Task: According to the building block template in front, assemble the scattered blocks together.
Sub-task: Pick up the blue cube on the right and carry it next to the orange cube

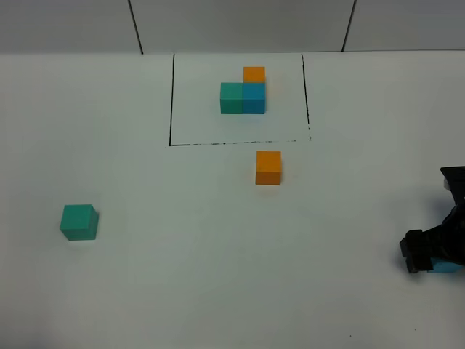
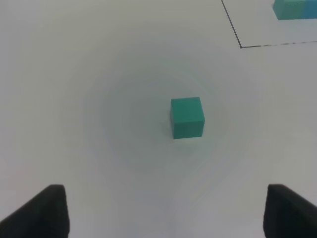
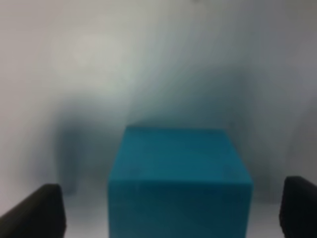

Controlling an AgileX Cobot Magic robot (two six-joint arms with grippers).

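The building block template [image 1: 245, 93] is an L of teal, blue and orange cubes inside a black drawn rectangle at the far middle. One loose orange block [image 1: 268, 167] lies just in front of that frame. A loose teal block [image 1: 78, 222] rests at the left; in the left wrist view this teal block [image 2: 187, 117] lies ahead of my open, empty left gripper [image 2: 166, 213]. At the right edge my right gripper [image 1: 434, 258] is low over the blue block [image 1: 445, 267]. In the right wrist view the blue block [image 3: 179, 181] sits between the fingers [image 3: 39, 210] with a gap on each side; my right gripper [image 3: 171, 213] is open.
The white table [image 1: 182, 276] carries nothing else. The frame's black line [image 2: 237, 34] and a corner of the template [image 2: 292, 9] show in the left wrist view. A wall with dark seams [image 1: 136, 25] rises behind the table.
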